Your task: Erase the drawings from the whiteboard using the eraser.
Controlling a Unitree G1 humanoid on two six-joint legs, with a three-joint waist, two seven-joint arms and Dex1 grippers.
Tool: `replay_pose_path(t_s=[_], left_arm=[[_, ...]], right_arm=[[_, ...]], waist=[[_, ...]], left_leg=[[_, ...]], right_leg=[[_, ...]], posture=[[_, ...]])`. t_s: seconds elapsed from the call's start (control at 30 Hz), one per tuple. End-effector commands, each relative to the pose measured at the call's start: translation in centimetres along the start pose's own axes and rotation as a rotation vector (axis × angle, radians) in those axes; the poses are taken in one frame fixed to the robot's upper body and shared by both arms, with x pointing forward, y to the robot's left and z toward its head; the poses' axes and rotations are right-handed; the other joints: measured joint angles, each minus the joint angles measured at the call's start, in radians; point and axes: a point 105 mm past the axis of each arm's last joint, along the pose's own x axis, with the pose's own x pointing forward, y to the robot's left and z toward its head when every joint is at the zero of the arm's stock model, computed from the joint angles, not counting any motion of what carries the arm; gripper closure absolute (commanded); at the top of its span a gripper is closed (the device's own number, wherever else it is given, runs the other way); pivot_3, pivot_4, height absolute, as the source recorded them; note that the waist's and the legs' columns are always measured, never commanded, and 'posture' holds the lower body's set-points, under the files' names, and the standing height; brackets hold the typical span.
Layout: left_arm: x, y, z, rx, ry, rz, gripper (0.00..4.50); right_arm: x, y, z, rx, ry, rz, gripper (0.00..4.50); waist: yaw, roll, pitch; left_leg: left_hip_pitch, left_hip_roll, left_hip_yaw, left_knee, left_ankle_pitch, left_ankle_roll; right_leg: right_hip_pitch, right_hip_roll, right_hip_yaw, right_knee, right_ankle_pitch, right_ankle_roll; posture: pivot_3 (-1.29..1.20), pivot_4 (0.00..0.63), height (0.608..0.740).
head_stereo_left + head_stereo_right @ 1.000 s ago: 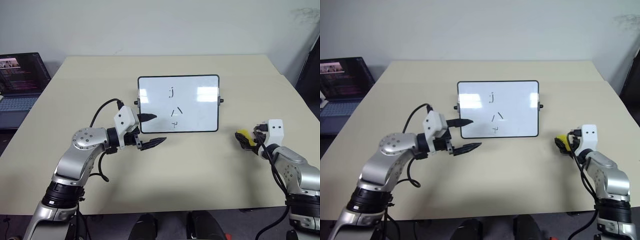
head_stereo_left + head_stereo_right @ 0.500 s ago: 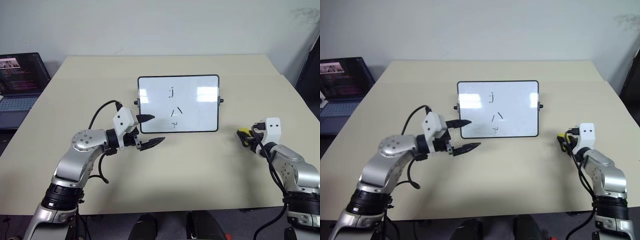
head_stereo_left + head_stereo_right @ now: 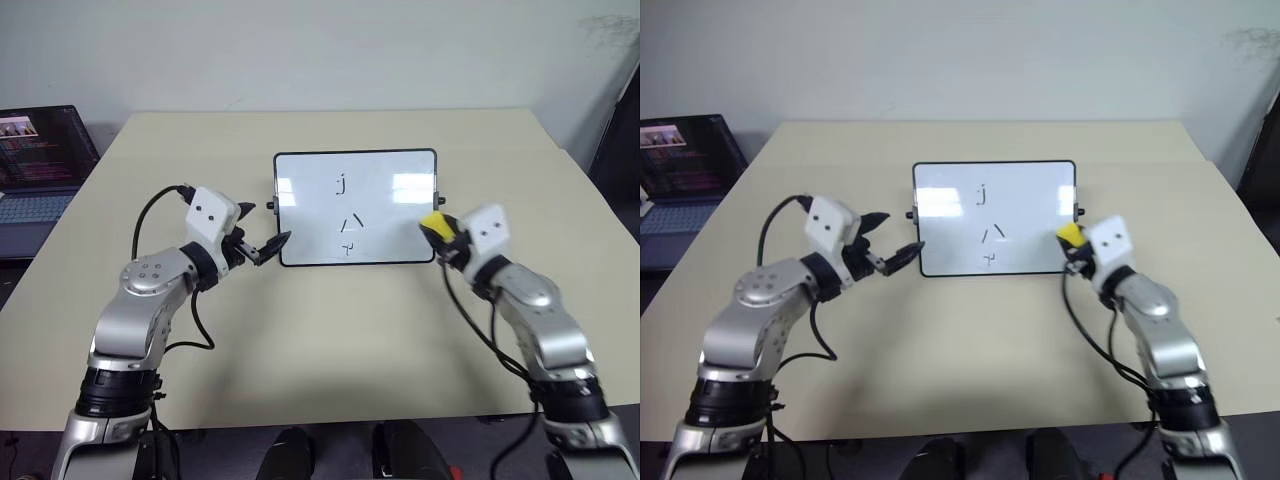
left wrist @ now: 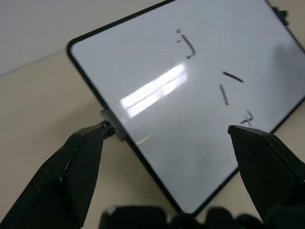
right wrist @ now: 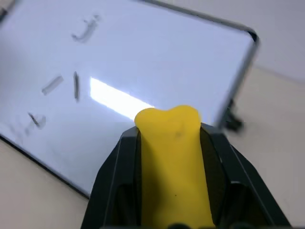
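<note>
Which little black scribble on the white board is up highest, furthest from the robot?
The hook-shaped one like a letter j, alone near the whiteboard's far edge. The two slanted strokes and small squiggle sit closer.

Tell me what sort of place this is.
Probably an office or lab room: a plain beige table against a bare white wall, a small whiteboard propped up on it, and an open laptop beside the table.

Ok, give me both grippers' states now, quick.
Left gripper: open, empty, at the whiteboard's left edge.
Right gripper: shut on the eraser, by the whiteboard's right edge.
</note>
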Motion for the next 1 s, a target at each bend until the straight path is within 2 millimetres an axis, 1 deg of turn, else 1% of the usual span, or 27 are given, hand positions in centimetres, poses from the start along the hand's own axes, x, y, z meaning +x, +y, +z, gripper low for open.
replay_pose_path(t_s=[0.03, 0.17, 0.3, 0.47, 0.6, 0.67, 0.8, 0.93, 1.0], left_arm=[[0.2, 1.5, 1.5, 0.033, -0.022, 0.062, 0.0], [1.0, 1.7, 1.6, 0.031, -0.016, 0.072, 0.0], [1.3, 1.8, 1.6, 0.031, -0.015, 0.071, 0.0], [1.5, 1.8, 1.4, 0.011, -0.004, 0.053, 0.0], [1.5, 1.3, 1.4, 0.011, 0.002, 0.012, 0.0], [1.6, 1.2, 1.4, 0.014, 0.006, 0.005, 0.0], [1.6, 1.2, 1.3, 0.017, 0.008, -0.001, 0.0], [1.6, 1.1, 1.2, 0.016, 0.008, -0.006, 0.0], [1.6, 1.0, 1.2, 0.016, 0.008, -0.008, 0.0]], right_arm=[[2.6, 0.7, 2.7, -0.073, -0.087, 0.036, 3.21], [5.6, 0.9, 4.5, -0.1, -0.112, 0.057, 3.21], [8.0, 0.9, 5.8, -0.132, -0.122, 0.057, 3.21], [10.2, 1.2, 6.9, -0.167, -0.129, 0.056, 3.21], [11.4, 1.3, 7.4, -0.188, -0.138, 0.042, 3.21], [11.9, 1.4, 7.3, -0.198, -0.134, 0.038, 3.21], [12.7, 3.1, 5.8, -0.217, -0.092, 0.088, 3.21], [13.0, 4.7, 4.5, -0.256, -0.062, 0.145, 3.21], [12.9, 5.7, 3.1, -0.27, -0.022, 0.189, 3.21]], waist=[[0.001, 0.0, 0.0], [0.002, 0.0, 0.0], [0.001, 0.0, 0.0], [-0.002, 0.0, 0.0], [-0.005, 0.0, 0.0], [-0.006, 0.0, 0.0], [-0.011, 0.0, 0.0], [-0.023, 0.0, 0.0], [-0.024, 0.0, 0.0]], left_leg=[[0.0, 0.0, 0.0, 0.0, 0.0, 0.0], [-0.002, 0.0, 0.0, 0.0, 0.002, -0.003], [-0.008, 0.0, 0.003, 0.0, 0.002, -0.004], [-0.01, 0.0, 0.005, 0.0, 0.002, -0.004], [-0.009, 0.0, 0.007, 0.0, 0.002, -0.004], [-0.008, 0.0, 0.008, 0.0, 0.002, -0.004], [-0.007, 0.0, 0.009, 0.0, 0.002, -0.004], [-0.006, 0.0, 0.01, 0.0, 0.002, -0.004], [-0.006, 0.0, 0.01, 0.0, 0.002, -0.003]], right_leg=[[0.0, 0.0, 0.0, 0.0, 0.0, 0.0], [-0.002, -0.001, 0.0, 0.0, 0.001, 0.0], [-0.011, -0.003, 0.002, 0.003, 0.001, 0.0], [-0.016, -0.007, 0.003, 0.007, 0.001, 0.0], [-0.016, -0.007, 0.004, 0.009, 0.001, 0.0], [-0.016, -0.007, 0.005, 0.011, 0.001, 0.0], [-0.016, -0.007, 0.006, 0.012, 0.001, 0.0], [-0.016, -0.007, 0.007, 0.013, 0.001, 0.0], [-0.016, -0.007, 0.008, 0.014, 0.001, 0.0]], posture=[[0.0, 0.15, 0.74], [0.0, 0.15, 0.74], [0.0, 0.15, 0.74], [0.0, 0.15, 0.74], [0.0, 0.15, 0.74], [0.0, 0.15, 0.74], [0.0, 0.15, 0.74], [0.0, 0.15, 0.74], [0.0, 0.15, 0.74]])
